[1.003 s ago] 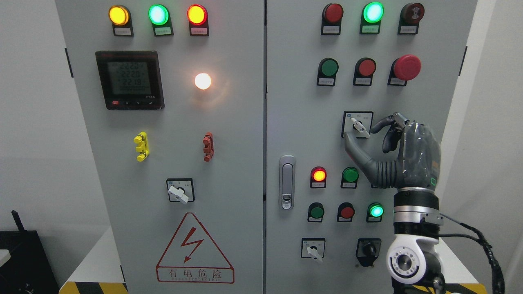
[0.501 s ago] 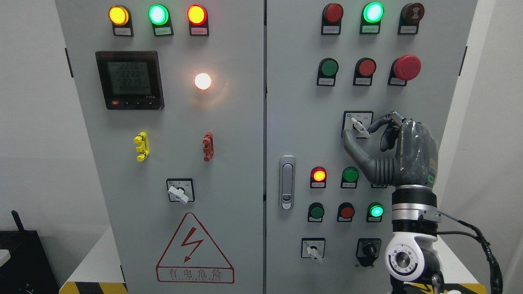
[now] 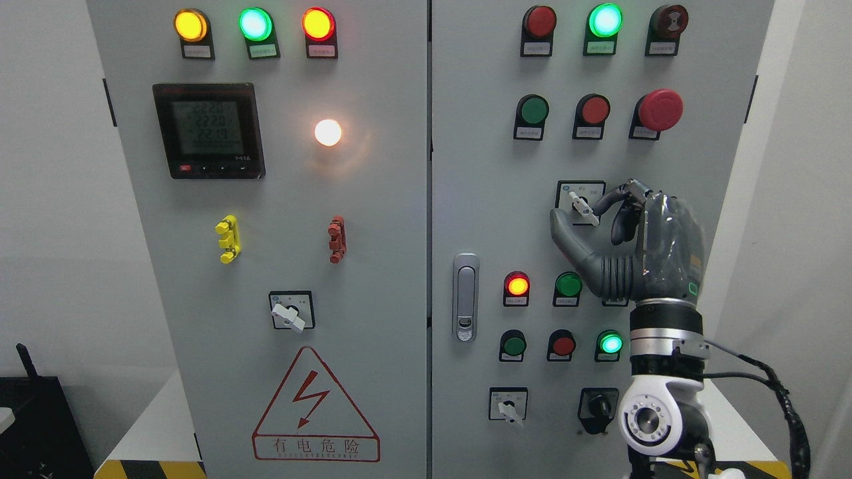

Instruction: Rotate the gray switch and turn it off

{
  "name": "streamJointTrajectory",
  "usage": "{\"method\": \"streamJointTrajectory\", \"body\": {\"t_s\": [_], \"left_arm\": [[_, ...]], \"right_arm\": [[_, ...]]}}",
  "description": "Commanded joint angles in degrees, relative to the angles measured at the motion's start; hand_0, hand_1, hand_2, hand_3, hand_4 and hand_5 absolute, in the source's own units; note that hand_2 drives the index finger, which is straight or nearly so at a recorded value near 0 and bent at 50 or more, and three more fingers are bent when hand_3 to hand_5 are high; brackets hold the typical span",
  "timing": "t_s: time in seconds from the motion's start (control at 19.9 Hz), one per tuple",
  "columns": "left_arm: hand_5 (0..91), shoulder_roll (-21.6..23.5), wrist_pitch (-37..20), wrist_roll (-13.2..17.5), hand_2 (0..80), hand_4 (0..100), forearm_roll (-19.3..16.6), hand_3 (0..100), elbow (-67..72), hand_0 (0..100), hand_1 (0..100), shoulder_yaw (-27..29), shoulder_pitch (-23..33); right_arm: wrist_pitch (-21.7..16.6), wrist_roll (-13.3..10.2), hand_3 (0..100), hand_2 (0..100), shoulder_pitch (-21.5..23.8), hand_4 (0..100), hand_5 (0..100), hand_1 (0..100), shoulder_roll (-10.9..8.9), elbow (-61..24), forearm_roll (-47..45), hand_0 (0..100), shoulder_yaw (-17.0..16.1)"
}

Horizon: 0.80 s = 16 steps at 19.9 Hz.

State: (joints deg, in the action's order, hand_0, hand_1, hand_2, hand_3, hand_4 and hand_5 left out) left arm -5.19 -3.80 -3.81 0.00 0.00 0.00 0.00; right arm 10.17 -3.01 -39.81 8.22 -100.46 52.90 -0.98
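The right hand (image 3: 639, 246) comes up from the bottom right and reaches to the gray switch (image 3: 581, 206). The switch sits in a small black frame on the right door (image 3: 479, 199) of the cabinet, under a row of three round buttons. Its little white handle is tilted, with its top toward the left. The thumb (image 3: 566, 233) is just below and left of the handle. One finger (image 3: 609, 198) bends in from the right, and its tip is right at the handle. The other fingers curl down beside it. The hand is half closed around the handle like a pinch, but I cannot tell if it is really squeezing it.

A red light (image 3: 517, 285) glows below the switch, with a green button (image 3: 568, 285) next to it. On the left door (image 3: 373, 266) there is a screen (image 3: 208, 130) with numbers and a bright white lamp (image 3: 328, 132). Lower down is a red warning triangle (image 3: 315, 406).
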Motion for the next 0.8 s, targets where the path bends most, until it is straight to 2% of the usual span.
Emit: {"method": "streamJointTrajectory", "body": {"t_s": [0.0,0.75], "left_arm": [[0.0,0.0,0.0,0.0,0.0,0,1.1,0,-1.5,12,39,0.4,-0.5],[0.0,0.0,0.0,0.0,0.0,0,1.1,0,-1.5,12,39,0.5,-0.5]], "right_arm": [[0.0,-0.1,99,64,0.0,96,100,44,-0.13,0.1,0.2,7,-0.9],[0.0,-0.2,100,65,0.0,95,100,44,-0.13,0.1,1.2,9,-1.0]]}}
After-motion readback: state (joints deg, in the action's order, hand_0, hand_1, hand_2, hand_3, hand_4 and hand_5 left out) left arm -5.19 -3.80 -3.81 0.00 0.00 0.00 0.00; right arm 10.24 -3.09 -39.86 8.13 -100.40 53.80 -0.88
